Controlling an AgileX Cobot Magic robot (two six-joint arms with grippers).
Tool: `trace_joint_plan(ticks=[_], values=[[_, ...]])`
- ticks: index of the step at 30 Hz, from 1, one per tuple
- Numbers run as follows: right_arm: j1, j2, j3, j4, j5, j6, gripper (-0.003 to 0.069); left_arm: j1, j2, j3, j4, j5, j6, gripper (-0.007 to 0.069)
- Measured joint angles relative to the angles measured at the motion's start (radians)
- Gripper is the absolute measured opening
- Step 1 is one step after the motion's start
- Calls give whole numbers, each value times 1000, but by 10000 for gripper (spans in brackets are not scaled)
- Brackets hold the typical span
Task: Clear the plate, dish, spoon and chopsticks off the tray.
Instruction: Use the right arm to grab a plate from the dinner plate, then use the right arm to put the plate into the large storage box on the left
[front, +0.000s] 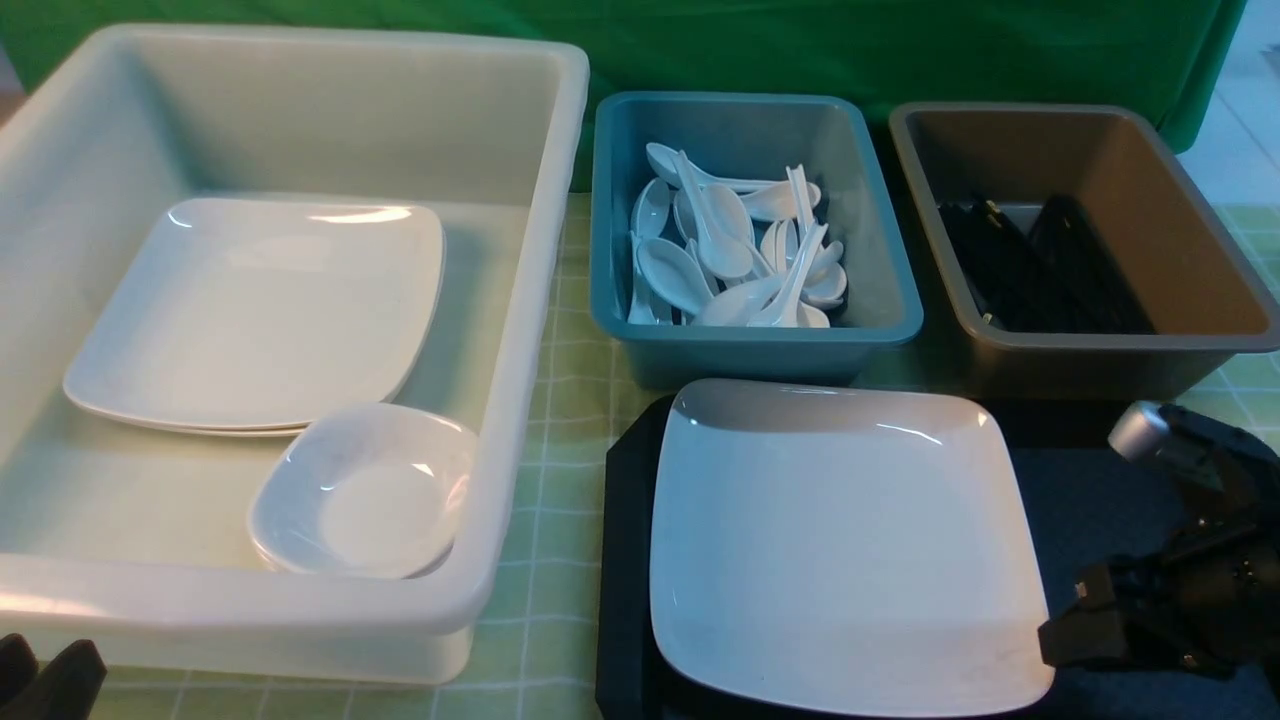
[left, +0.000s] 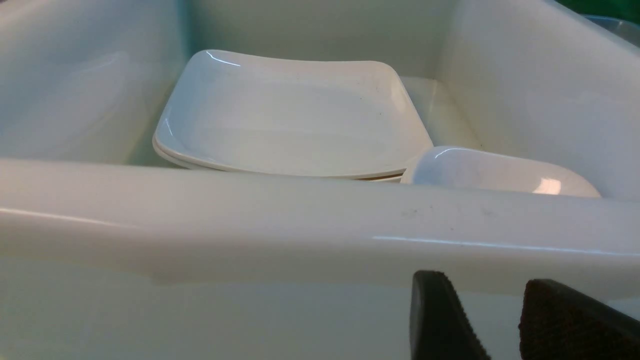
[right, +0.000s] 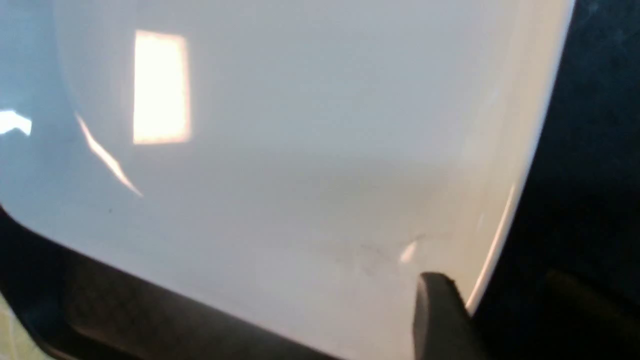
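Nearest, at five o'clock, the right gripper (front: 1065, 625) is being held open astride the rim of the plate (front: 840, 540). At seven o'clock the left gripper (left: 487, 300) is being held open before the white tub (left: 250, 225). The plate is being carried by the tray (front: 622, 560); beyond, spoons (front: 735, 255) are being held in a teal bin (front: 755, 335), chopsticks (front: 1040, 270) in a grey-brown tub (front: 1190, 270).

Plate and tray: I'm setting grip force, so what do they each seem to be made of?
The plate: glossy white and hard-looking, melamine or glazed ceramic; sharp light reflections show on its surface, but the look alone cannot settle which. The tray: matte black, probably plastic; it shows no glare.
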Motion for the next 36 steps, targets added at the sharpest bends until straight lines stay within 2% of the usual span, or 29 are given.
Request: trace_joint_plan(ticks=[3,8,14,16,19,22,29,36], values=[[40,21,0,2,-55,-2,322,0,0,0,0,0,1,229],[118,71,-7,5,-108,-2,323,0,0,0,0,0,0,229],[166,96,-15,9,-178,14,319,0,0,0,0,0,0,229],[169,97,-15,11,-183,15,306,0,0,0,0,0,0,229],[169,104,-17,35,-194,26,212,0,0,0,0,0,0,229],[171,107,-19,55,-183,26,157,0,0,0,0,0,0,229],[174,66,-17,-5,-88,6,146,0,0,0,0,0,0,229],[123,-97,-17,-46,-10,36,78,0,0,0,0,0,0,229]])
